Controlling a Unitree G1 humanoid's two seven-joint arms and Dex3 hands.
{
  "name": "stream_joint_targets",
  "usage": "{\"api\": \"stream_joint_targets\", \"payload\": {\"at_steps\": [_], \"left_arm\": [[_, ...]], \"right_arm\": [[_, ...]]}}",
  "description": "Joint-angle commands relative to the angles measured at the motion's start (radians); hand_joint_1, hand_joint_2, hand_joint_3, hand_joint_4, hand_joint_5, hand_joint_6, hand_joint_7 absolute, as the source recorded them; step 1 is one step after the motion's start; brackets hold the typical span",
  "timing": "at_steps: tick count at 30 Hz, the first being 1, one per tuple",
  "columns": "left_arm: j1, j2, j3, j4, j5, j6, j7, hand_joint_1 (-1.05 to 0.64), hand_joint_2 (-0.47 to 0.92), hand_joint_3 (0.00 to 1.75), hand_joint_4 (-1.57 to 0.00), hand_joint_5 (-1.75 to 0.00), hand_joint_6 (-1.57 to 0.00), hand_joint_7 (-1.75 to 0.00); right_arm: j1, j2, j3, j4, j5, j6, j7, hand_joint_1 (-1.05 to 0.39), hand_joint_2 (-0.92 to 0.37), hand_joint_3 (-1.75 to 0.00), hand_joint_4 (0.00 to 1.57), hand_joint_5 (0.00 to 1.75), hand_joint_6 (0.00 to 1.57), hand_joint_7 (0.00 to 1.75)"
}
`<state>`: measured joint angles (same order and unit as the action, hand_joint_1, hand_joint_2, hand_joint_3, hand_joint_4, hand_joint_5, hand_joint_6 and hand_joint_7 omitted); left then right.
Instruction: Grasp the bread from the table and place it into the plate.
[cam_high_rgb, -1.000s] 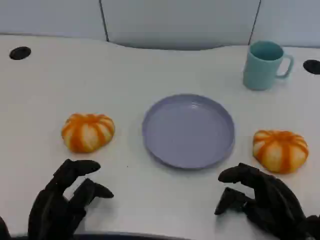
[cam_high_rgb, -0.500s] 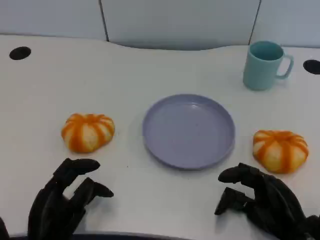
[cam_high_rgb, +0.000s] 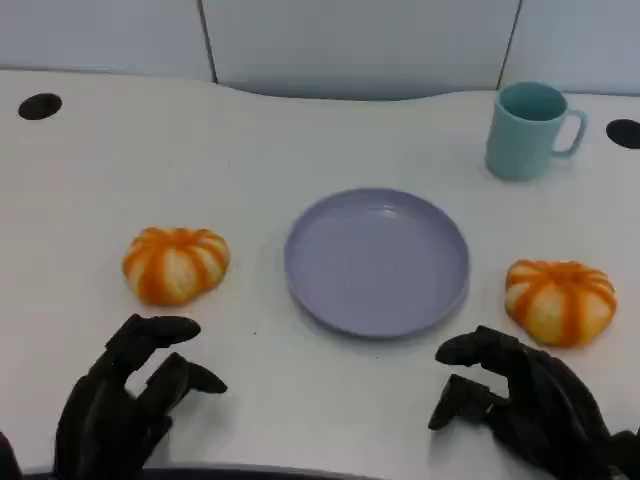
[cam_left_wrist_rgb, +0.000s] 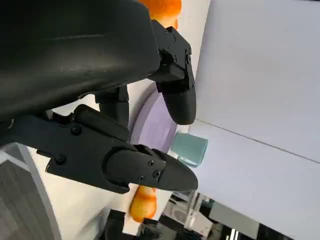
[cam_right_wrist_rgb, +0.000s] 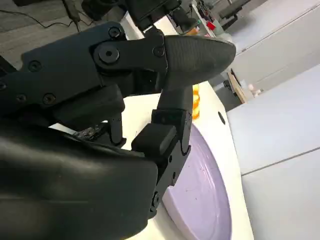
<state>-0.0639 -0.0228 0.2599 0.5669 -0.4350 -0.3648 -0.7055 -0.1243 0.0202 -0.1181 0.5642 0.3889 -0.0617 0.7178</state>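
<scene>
Two orange-and-cream striped bread rolls lie on the white table. The left bread (cam_high_rgb: 176, 263) sits to the left of the lavender plate (cam_high_rgb: 377, 261); the right bread (cam_high_rgb: 560, 300) sits to the plate's right. My left hand (cam_high_rgb: 125, 400) hovers near the table's front edge, just below the left bread, fingers apart and holding nothing. My right hand (cam_high_rgb: 525, 405) hangs below the right bread, fingers spread and empty. The left wrist view shows the fingers (cam_left_wrist_rgb: 150, 170) with the plate (cam_left_wrist_rgb: 157, 127) and a bread (cam_left_wrist_rgb: 143, 202) beyond. The plate (cam_right_wrist_rgb: 200, 195) appears in the right wrist view too.
A teal mug (cam_high_rgb: 528, 130) stands at the back right. Black round holes (cam_high_rgb: 40, 105) mark the table's far corners. A grey wall panel runs behind the table.
</scene>
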Motion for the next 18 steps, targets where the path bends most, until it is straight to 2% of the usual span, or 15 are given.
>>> {"api": "stream_joint_targets", "payload": {"at_steps": [1,5,8,10,12,14,15,17,18], "left_arm": [[-0.003,0.034,-0.009,-0.001,0.068,-0.103,0.036,-0.68,0.92,0.18,-0.29,-1.58,-0.28,-1.25],[-0.012,0.059,-0.025,-0.006,0.13,-0.196,0.061,-0.71,0.92,0.21,-0.27,-1.56,-0.26,-1.19],[-0.011,0.09,-0.045,-0.043,0.177,-0.246,0.078,-0.7,0.92,0.21,-0.22,-1.55,-0.26,-1.09],[-0.006,0.112,-0.061,-0.095,0.194,-0.238,0.087,-0.68,0.92,0.18,-0.15,-1.49,-0.25,-0.98],[-0.001,0.132,-0.073,-0.141,0.249,-0.256,0.127,-0.67,0.92,0.14,-0.15,-1.41,-0.3,-0.79],[0.002,0.167,-0.083,-0.191,0.364,-0.29,0.202,-0.68,0.92,0.16,-0.14,-1.35,-0.31,-0.68],[0.003,0.183,-0.088,-0.215,0.418,-0.295,0.237,-0.66,0.92,0.17,-0.13,-1.27,-0.33,-0.58],[-0.004,0.212,-0.096,-0.255,0.51,-0.299,0.303,-0.66,0.92,0.17,-0.11,-1.21,-0.34,-0.5],[-0.008,0.224,-0.101,-0.27,0.547,-0.301,0.332,-0.65,0.92,0.15,-0.13,-1.11,-0.37,-0.41]], "right_arm": [[-0.005,-0.006,-0.008,0.02,0.005,-0.004,0.01,-0.51,-0.92,-0.44,0.71,1.36,0.75,0.89],[-0.007,-0.004,-0.007,0.029,-0.002,-0.018,0.006,-0.52,-0.92,-0.44,0.71,1.36,0.75,0.89],[-0.007,-0.003,-0.006,0.022,-0.003,0.007,-0.015,-0.54,-0.92,-0.39,0.73,1.35,0.8,0.87],[-0.009,-0.003,-0.006,0.03,-0.002,-0.001,-0.009,-0.53,-0.92,-0.39,0.73,1.35,0.79,0.86],[-0.009,-0.002,-0.006,0.03,-0.001,0.001,-0.009,-0.53,-0.92,-0.39,0.73,1.35,0.79,0.85],[-0.008,-0.003,-0.003,0.027,-0.007,-0.002,-0.012,-0.53,-0.92,-0.4,0.73,1.35,0.79,0.85],[-0.007,-0.003,-0.002,0.023,-0.008,0.0,-0.015,-0.53,-0.92,-0.41,0.73,1.35,0.79,0.86],[-0.008,-0.001,-0.003,0.024,-0.007,0.001,-0.017,-0.53,-0.92,-0.41,0.73,1.35,0.79,0.86],[-0.008,0.0,-0.005,0.026,-0.006,0.0,-0.016,-0.52,-0.92,-0.41,0.72,1.35,0.78,0.86]]}}
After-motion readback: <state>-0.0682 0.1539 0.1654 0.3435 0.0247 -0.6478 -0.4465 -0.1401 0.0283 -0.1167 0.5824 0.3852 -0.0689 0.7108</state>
